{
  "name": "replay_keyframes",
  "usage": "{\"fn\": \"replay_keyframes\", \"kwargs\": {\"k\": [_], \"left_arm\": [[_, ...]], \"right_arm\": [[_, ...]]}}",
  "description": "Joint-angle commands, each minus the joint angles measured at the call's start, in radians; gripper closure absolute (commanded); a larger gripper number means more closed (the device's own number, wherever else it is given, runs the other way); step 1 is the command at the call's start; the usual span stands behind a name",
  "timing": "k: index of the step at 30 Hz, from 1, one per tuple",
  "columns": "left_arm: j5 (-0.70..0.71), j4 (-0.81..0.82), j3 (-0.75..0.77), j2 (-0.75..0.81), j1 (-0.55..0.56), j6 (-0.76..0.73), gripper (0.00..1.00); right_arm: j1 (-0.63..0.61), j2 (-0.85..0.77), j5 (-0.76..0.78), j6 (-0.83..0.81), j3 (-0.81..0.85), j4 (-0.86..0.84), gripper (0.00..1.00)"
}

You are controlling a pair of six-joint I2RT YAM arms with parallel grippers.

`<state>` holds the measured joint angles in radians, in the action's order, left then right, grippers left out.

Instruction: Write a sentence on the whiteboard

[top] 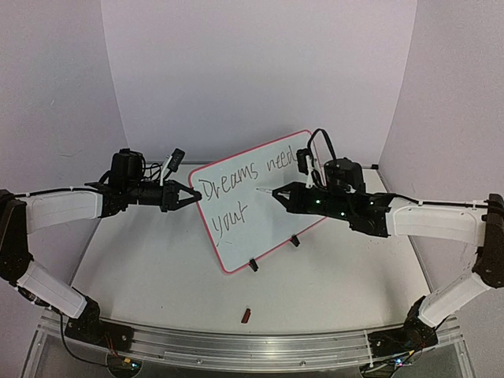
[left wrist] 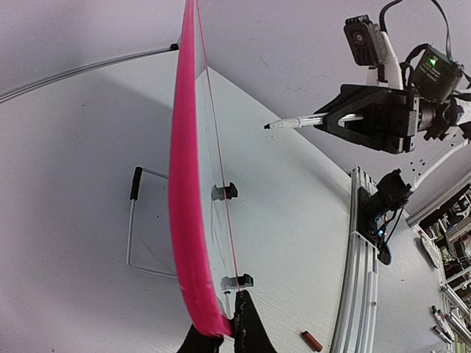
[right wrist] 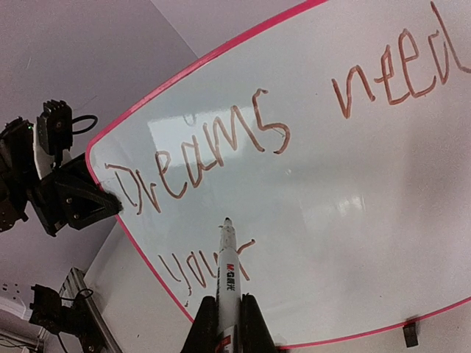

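Top external view is showing the glossy white rectangular whiteboard (top: 252, 201), thin pink-red frame, standing tilted on black clip feet (top: 253, 264) and reading "Dreams need your". The left gripper (top: 191, 194) is pinching the whiteboard's left edge, bracing it. The right gripper (top: 277, 194) is clamping a white marker pen (right wrist: 227, 272), whose tip is hovering just off the whiteboard, right of "your". The next word is probably calling for light, even pressure, so the whiteboard is not tipping backward.
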<state>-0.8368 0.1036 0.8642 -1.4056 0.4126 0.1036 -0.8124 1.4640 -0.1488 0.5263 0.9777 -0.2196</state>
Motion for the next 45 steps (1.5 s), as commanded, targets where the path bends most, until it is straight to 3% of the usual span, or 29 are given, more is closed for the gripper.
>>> {"fn": "replay_keyframes", "kwargs": {"k": [1, 13, 45], "left_arm": [[0.038, -0.065, -0.001, 0.000, 0.023, -0.124, 1.00], [0.040, -0.067, 0.000, -0.003, 0.023, -0.127, 1.00], [0.044, -0.074, 0.006, -0.009, 0.024, -0.131, 1.00]], "right_arm": [[0.043, -0.010, -0.089, -0.022, -0.022, -0.018, 1.00], [0.093, 0.051, -0.192, 0.008, -0.024, -0.079, 1.00], [0.112, 0.118, -0.090, 0.040, -0.027, -0.050, 1.00]]}}
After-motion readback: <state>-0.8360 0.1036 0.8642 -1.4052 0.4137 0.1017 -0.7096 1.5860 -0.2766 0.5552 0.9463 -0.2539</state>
